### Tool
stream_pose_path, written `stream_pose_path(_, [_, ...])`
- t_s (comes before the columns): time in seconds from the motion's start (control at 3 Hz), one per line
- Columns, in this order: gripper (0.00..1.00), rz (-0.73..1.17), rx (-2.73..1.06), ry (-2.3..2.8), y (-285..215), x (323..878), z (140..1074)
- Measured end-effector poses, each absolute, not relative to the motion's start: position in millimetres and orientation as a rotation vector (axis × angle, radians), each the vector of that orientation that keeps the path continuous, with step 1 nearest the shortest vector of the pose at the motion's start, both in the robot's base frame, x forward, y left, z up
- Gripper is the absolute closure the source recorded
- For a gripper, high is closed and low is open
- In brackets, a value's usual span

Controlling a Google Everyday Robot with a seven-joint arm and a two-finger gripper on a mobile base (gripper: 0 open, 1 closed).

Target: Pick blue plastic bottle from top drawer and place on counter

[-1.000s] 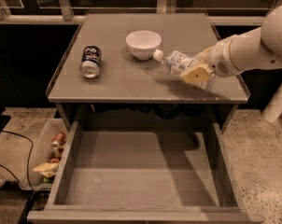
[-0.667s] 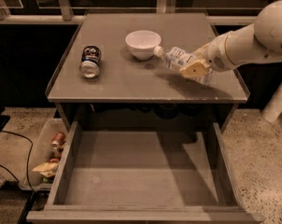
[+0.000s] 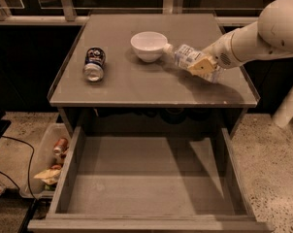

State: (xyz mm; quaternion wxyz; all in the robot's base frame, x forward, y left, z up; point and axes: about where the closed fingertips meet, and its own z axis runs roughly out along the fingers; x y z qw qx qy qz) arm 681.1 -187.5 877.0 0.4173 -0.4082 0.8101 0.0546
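Observation:
The blue plastic bottle [image 3: 185, 56] lies tilted low over the right side of the counter [image 3: 137, 89], its white cap pointing left toward the white bowl [image 3: 148, 45]. My gripper [image 3: 203, 65] comes in from the right on a white arm and is shut on the bottle's body. Whether the bottle touches the counter I cannot tell. The top drawer [image 3: 151, 183] is pulled out below the counter, and nothing lies in it.
A blue soda can [image 3: 94, 64] lies on its side on the counter's left. The white bowl stands just left of the bottle's cap. A plastic bin [image 3: 52, 161] with snacks and a can sits on the floor at the left.
The gripper with the bottle has moved a little toward the back and down, nearer the bowl and the counter surface.

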Motion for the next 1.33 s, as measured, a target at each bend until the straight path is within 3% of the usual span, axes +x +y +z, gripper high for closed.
stream_pose_path(0.33, [0.82,0.137,-1.024,2.033,-187.6,681.4,876.9])
stream_pose_path(1.33, [0.13,0.137,-1.024,2.033,-187.5,681.4,876.8])
